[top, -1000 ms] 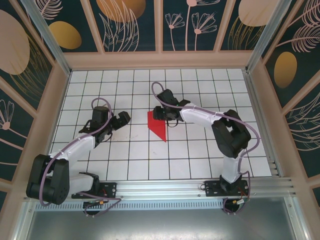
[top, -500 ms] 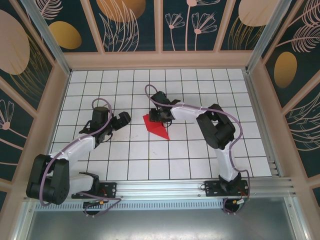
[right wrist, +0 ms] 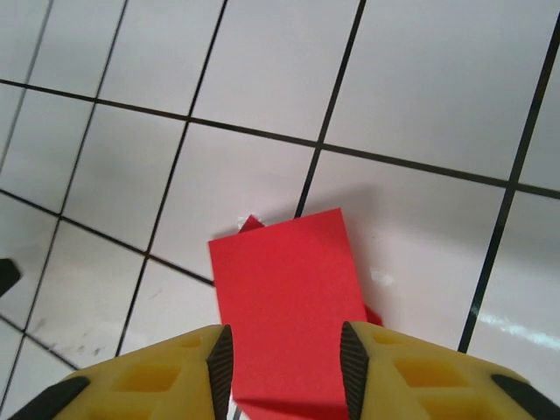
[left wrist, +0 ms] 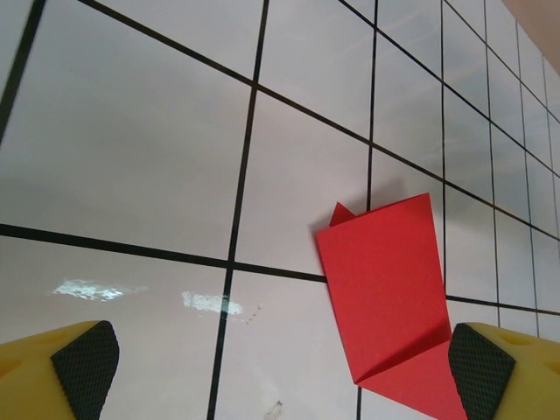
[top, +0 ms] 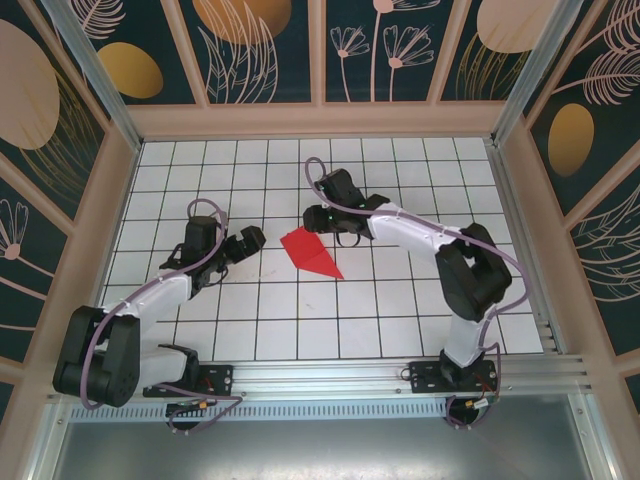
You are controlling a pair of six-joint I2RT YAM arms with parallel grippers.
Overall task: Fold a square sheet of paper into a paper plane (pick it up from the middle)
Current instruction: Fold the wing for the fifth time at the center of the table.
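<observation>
The thin red paper (top: 310, 255) is seen folded to a pointed dart, final folds probably left, the left gripper (top: 246, 240) spread wide, the right gripper (right wrist: 286, 363) half-open over it.

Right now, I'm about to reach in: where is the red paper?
Top view: the red paper lies on the table between the left gripper and the nearer right gripper.

No readable words, labels, brand marks, numbers or signs anywhere.
</observation>
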